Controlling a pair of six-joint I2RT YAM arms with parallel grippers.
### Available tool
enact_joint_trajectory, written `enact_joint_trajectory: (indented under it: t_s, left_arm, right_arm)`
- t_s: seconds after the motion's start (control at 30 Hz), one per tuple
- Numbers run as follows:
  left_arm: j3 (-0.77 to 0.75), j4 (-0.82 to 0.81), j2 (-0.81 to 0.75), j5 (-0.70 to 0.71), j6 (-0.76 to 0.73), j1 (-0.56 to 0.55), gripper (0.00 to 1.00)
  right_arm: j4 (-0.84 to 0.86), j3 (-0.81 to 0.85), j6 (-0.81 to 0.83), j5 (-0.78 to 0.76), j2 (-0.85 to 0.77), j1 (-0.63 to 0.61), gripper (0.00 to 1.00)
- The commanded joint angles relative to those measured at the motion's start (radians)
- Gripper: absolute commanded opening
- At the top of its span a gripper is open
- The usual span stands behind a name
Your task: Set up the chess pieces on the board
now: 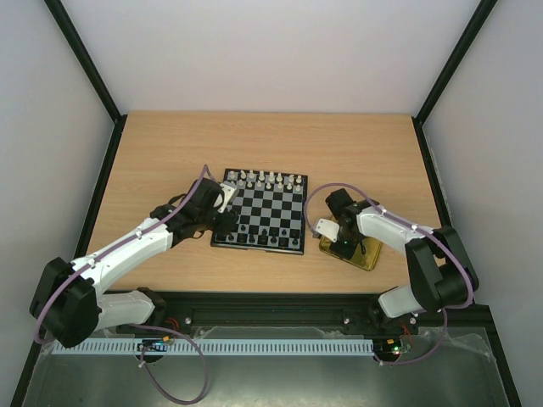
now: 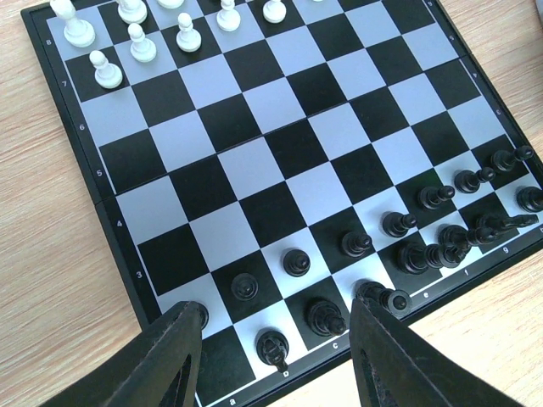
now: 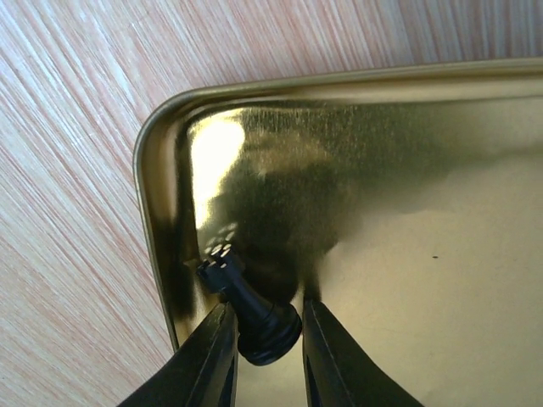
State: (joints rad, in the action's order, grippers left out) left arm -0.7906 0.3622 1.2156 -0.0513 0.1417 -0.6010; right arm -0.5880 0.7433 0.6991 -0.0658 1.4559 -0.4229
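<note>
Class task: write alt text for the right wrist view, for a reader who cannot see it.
The right gripper appears to pinch the base of a small black chess piece, tilted in the corner of a shiny gold metal tray. The tray sits on a light wooden table.

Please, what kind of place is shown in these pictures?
Probably a robot test cell: a wooden table between plain white walls, two robot arms bolted at its near edge, a chessboard beside a gold tray, where the right pincer grips a black chess piece.
</note>
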Motion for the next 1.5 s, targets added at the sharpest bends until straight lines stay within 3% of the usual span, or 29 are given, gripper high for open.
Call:
enact_joint_trajectory:
  t_s: [0.0, 0.2, 0.43, 0.53, 0.63, 0.77, 0.9, 0.97, 1.13, 1.27, 1.47]
  left_arm:
    - [-0.001, 0.010, 0.005, -0.008, -0.003, 0.006, 0.51]
    - [-0.016, -0.016, -0.015, -0.066, 0.043, 0.011, 0.51]
    - [-0.009, -0.216, -0.023, -0.268, 0.248, 0.011, 0.53]
    - [0.007, -0.321, 0.017, -0.346, 0.331, 0.001, 0.53]
    - [-0.014, -0.330, 0.060, -0.331, 0.351, -0.026, 0.52]
    - [-0.011, -0.312, 0.049, -0.295, 0.337, -0.056, 0.52]
    - [0.021, -0.286, 0.010, -0.291, 0.302, -0.066, 0.52]
    - [0.037, -0.270, -0.010, -0.293, 0.283, -0.070, 0.52]
    - [0.061, -0.237, -0.041, -0.274, 0.263, -0.074, 0.52]
    - [0.066, -0.226, -0.046, -0.272, 0.274, -0.077, 0.52]
    - [0.061, -0.224, -0.044, -0.259, 0.279, -0.078, 0.52]
  right_arm:
    - [-0.063, 0.015, -0.014, 0.006, -0.035, 0.011, 0.22]
    - [-0.141, 0.199, -0.130, 0.118, -0.081, 0.016, 0.20]
    - [-0.096, 0.326, -0.284, 0.471, -0.065, 0.015, 0.20]
    - [-0.059, 0.348, -0.311, 0.496, -0.028, 0.015, 0.20]
    - [-0.071, 0.351, -0.290, 0.459, -0.020, 0.015, 0.20]
    - [-0.069, 0.274, -0.172, 0.284, -0.080, 0.016, 0.20]
    - [-0.085, 0.161, 0.048, 0.168, -0.164, 0.024, 0.21]
    - [-0.111, 0.115, 0.190, 0.156, -0.207, 0.026, 0.23]
    - [-0.110, 0.051, 0.501, 0.164, -0.281, 0.026, 0.40]
    - [-0.100, 0.046, 0.639, 0.177, -0.247, 0.024, 0.41]
    - [-0.020, 0.022, 0.712, 0.194, -0.200, 0.024, 0.36]
